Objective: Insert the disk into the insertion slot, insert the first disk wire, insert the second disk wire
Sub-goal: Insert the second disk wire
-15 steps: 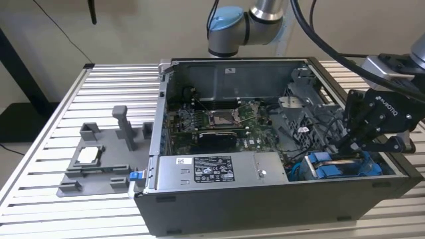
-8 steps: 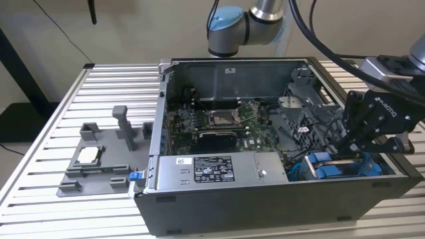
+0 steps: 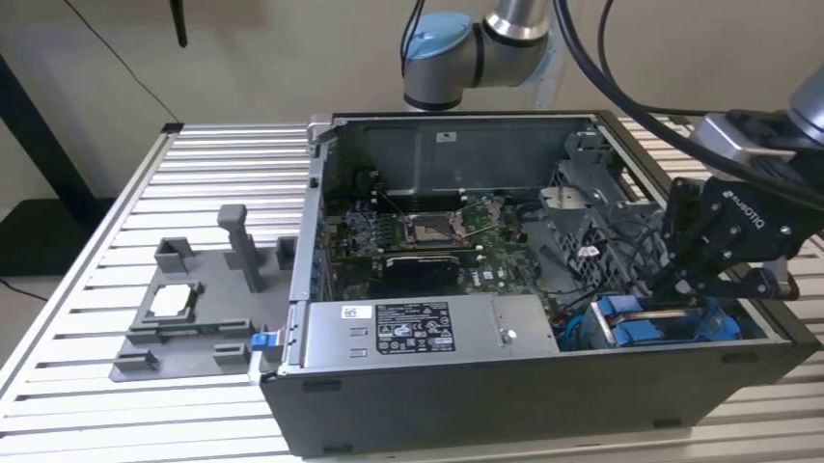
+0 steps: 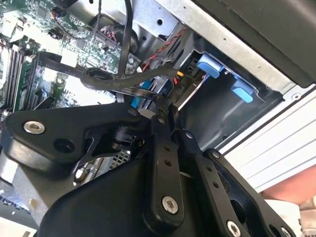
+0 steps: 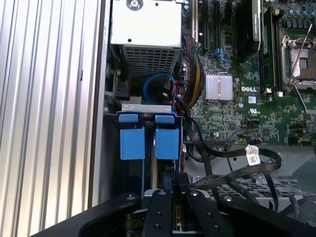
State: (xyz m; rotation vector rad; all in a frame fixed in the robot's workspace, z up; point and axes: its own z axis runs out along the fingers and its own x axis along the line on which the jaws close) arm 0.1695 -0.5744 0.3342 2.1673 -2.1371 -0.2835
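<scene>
The disk sits inside the insertion slot (image 3: 605,333) at the case's front corner on the exterior view's right. Its blue carrier tabs (image 3: 644,326) (image 5: 148,142) (image 4: 210,65) face outward. My gripper (image 3: 685,287) hangs just above that bay. In both wrist views its fingers (image 4: 159,148) (image 5: 159,207) are pressed together, with the tips (image 4: 164,106) (image 5: 170,178) pinching the end of a black flat disk wire (image 4: 98,78) beside the blue carrier. The wire (image 5: 237,153) loops back over the motherboard and carries a white tag (image 5: 253,156).
The grey labelled power supply box (image 3: 412,333) lies along the case's near wall. The motherboard (image 3: 425,231) fills the case floor, with loose black cables (image 3: 618,241) near the cage. A grey fixture (image 3: 193,309) stands on the slatted table at the exterior view's left.
</scene>
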